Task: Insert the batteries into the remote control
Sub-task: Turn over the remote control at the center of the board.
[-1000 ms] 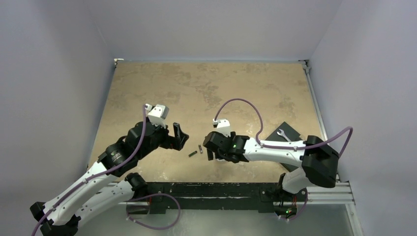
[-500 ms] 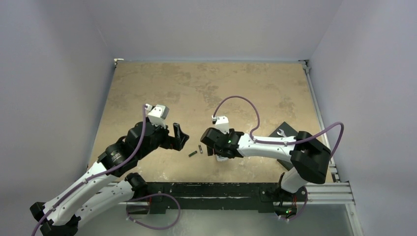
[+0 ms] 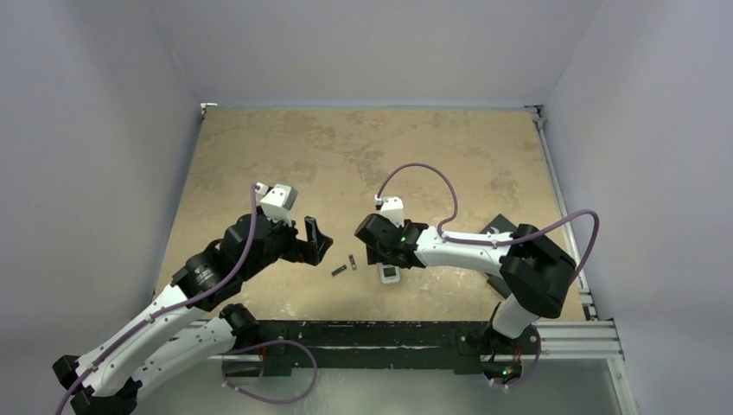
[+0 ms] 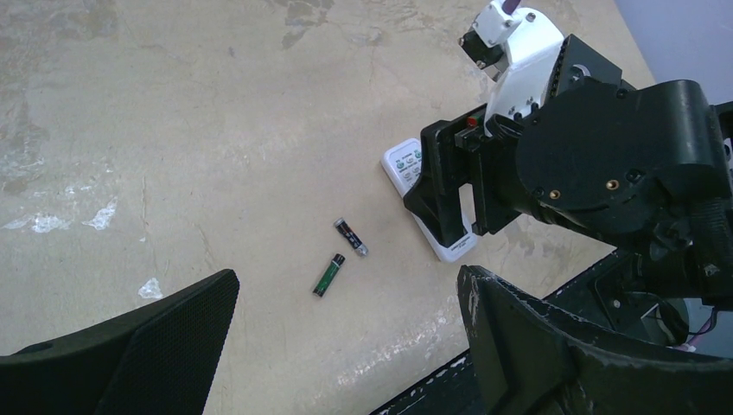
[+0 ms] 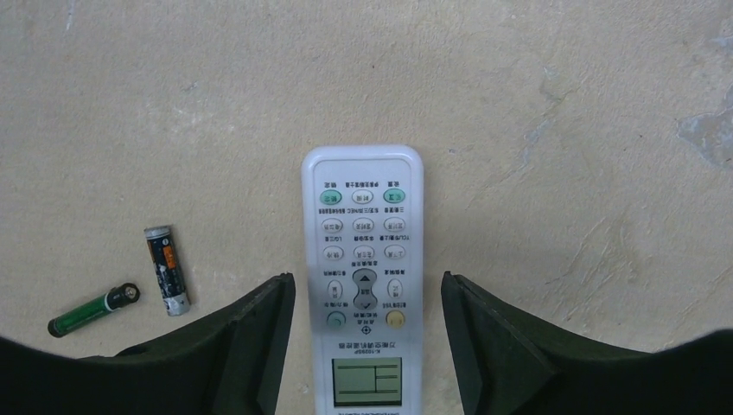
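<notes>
While the wide, sandy-brown stone-look counter carries everything, both robot arms reach in from its near edge. The black two-finger right tool hangs partly open over the long white plastic remote control. One finger sits along each long side with counter showing in both gaps, so it grips nothing. The remote control lies flat near the middle of the near edge, buttons up. Its long way runs straight along the tool's reach. So the right arm is much the nearer one, and I think a squeeze across the narrow way comes next. The black left tool is wide open and holds nothing. Two small dark round batteries lie loose just left of the remote control, between both tools.
</notes>
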